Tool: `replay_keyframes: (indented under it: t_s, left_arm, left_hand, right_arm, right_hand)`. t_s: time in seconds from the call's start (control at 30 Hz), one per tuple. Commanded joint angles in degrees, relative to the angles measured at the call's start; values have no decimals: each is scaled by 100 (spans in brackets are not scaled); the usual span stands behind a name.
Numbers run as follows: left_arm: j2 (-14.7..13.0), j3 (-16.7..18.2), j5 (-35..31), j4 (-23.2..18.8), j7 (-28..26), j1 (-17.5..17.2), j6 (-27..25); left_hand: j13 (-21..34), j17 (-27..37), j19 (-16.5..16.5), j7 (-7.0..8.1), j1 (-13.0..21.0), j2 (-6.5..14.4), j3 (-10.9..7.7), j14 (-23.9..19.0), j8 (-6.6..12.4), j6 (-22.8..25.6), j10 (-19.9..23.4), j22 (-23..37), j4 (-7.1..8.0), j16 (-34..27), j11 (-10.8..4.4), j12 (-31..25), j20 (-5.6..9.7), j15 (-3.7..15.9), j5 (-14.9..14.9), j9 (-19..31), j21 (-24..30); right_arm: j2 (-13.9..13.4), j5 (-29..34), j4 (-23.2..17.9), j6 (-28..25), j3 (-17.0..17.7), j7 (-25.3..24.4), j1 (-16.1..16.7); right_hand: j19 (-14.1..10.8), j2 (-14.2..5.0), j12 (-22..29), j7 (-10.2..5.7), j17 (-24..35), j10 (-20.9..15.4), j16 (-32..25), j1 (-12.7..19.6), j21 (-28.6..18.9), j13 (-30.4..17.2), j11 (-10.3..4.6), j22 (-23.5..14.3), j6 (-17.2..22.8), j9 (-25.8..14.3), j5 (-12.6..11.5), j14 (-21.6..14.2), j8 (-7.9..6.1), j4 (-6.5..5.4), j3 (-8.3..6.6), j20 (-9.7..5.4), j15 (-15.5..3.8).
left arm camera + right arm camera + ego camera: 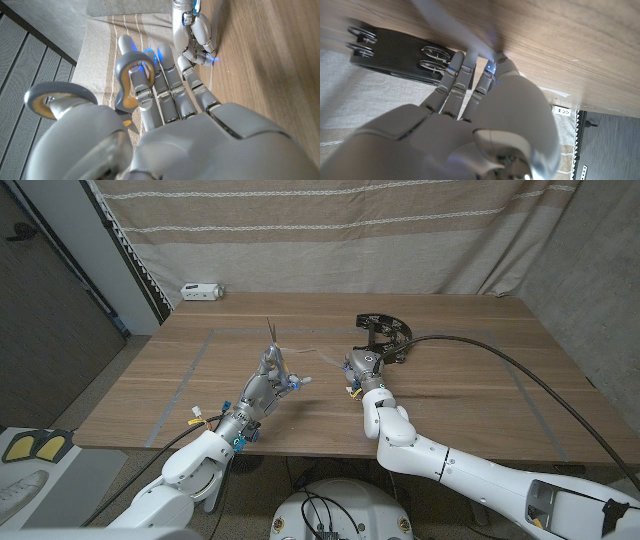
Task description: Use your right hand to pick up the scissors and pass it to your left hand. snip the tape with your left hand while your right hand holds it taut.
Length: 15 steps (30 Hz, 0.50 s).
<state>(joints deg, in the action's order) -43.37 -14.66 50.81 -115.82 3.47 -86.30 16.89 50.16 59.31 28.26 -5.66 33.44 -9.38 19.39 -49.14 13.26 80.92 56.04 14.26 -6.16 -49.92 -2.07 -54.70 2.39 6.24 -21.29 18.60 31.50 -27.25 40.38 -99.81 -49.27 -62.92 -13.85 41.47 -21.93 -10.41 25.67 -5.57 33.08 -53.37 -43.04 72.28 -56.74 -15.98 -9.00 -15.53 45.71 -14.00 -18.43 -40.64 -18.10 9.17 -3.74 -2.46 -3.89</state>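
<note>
My left hand (266,383) holds the scissors (272,340) near the table's middle, blades pointing up and away from me. In the left wrist view its fingers (170,90) pass through the grey, yellow-lined handle loops (131,75). The black tape dispenser (385,335) stands at the back centre-right. My right hand (360,370) is just in front of it and pinches a pale strip of tape (451,27), which runs off to the left. The right hand (194,30) also lies close beyond the left hand's fingertips. The scissor blades are apart from the tape.
A small white device (203,290) sits at the table's back left edge. A thick black cable (500,355) arcs over the table's right half. Pale marking lines (190,365) cross the wooden table (470,400). A striped curtain (330,230) hangs behind.
</note>
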Motion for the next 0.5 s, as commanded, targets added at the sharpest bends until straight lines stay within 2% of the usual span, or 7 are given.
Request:
replay_keyframes:
  t_s: [0.03,0.07,0.1,0.2,0.4,0.5]
  left_arm:
    - [25,8,18,47,46,1,23]
    - [26,7,12,52,49,3,28]
    - [26,9,28,53,58,3,25]
    - [28,14,36,61,62,0,27]
    - [40,4,29,72,70,3,34]
    - [51,-4,19,80,78,10,47]
  left_hand:
    - [54,6,58,-368,14,35,6,-13,38,-293,458,8,39,-23,-420,-560,18,326,-31,19,-23]
    - [32,8,61,-370,12,34,6,-13,39,-294,465,8,40,-24,-416,-550,16,319,-31,20,-22]
    - [22,6,61,-373,12,34,7,-13,40,-291,474,8,41,-23,-417,-547,19,327,-31,19,-23]
    - [24,5,61,-361,10,39,5,-11,50,-291,456,11,46,-24,-413,-548,22,328,-33,36,-27]
    - [17,18,63,-363,9,42,2,-7,45,-296,471,14,51,-34,-419,-558,24,323,-36,30,-32]
    - [24,2,63,-360,8,43,2,-20,43,-290,460,15,55,-32,-410,-565,25,329,-38,21,-37]
  right_arm:
    - [87,58,81,-28,94,-201,93]
    - [78,27,71,8,115,-206,105]
    - [76,-25,51,36,156,-209,128]
    - [76,-174,-20,104,282,-241,198]
    - [42,-309,-153,255,417,-378,287]
    - [53,-535,-242,380,595,-436,380]
  right_hand:
    - [-41,11,123,30,43,-245,-103,130,-170,-50,-32,-60,170,-41,81,-110,-82,-43,-55,-582,-956]
    - [-41,13,130,22,45,-259,-111,140,-187,-55,-42,-65,186,-41,91,-119,-86,-47,-56,-584,-957]
    - [-27,22,189,17,46,-380,-133,168,-239,-81,28,-82,189,-53,119,-139,-86,-60,-60,-594,-958]
    - [-21,23,216,12,44,-413,-150,204,-295,-114,-21,-98,218,-70,143,-155,-99,-66,-69,-583,-959]
    - [-4,8,268,26,30,-434,-180,275,-417,-207,-24,-134,93,-109,187,-210,-53,-86,-98,-567,-961]
    - [18,10,306,26,24,-489,-193,295,-470,-246,-46,-151,96,-122,208,-230,-53,-99,-105,-569,-959]
